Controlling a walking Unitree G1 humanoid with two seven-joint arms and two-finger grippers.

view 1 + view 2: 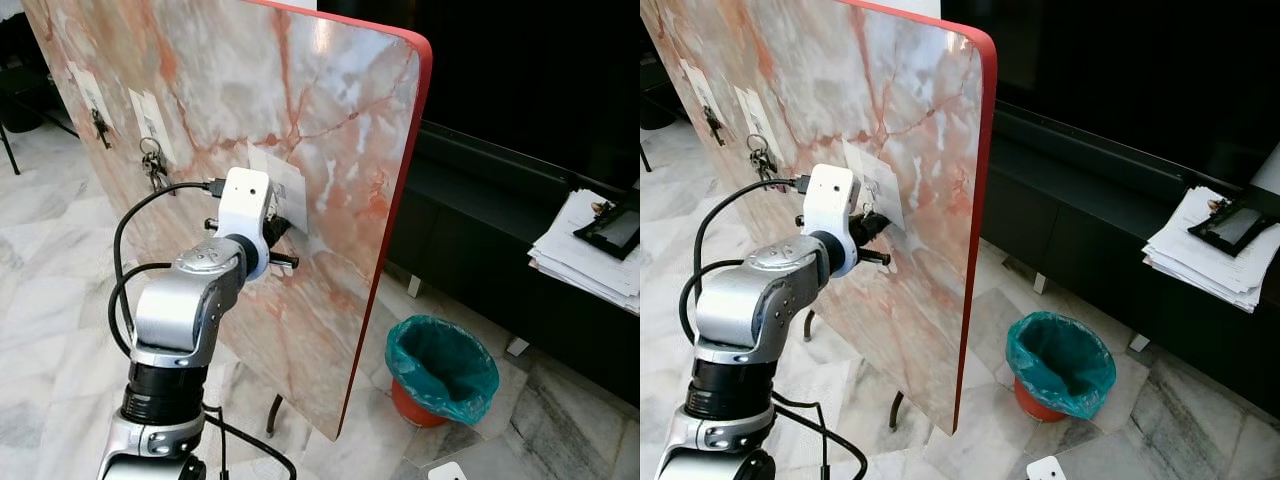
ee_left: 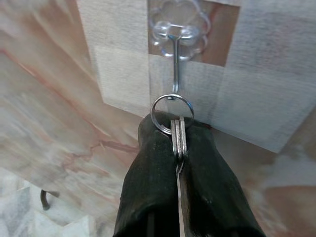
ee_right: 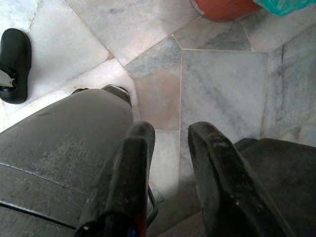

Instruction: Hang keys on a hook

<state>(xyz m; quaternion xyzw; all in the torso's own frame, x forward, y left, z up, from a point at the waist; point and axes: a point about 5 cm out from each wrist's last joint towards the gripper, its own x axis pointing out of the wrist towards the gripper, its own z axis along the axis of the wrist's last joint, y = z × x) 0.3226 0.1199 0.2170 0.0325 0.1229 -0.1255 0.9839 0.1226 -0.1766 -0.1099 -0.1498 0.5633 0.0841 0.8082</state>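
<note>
Left tool pinches keys – ring (upright) toward hook.

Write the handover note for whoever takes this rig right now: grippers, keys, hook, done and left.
Left gripper: shut on the keys, raised at the marble board. The key ring sits at the tip of the clear stick-on hook; whether it is threaded on cannot be told.
Right gripper: open, idle, pointing at the floor.
Done: keys brought to the hook.
Left: confirm the ring is on, release, withdraw.

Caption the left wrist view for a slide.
Left gripper pinches keys, their ring at the tip of a clear hook on the marble board.
</note>
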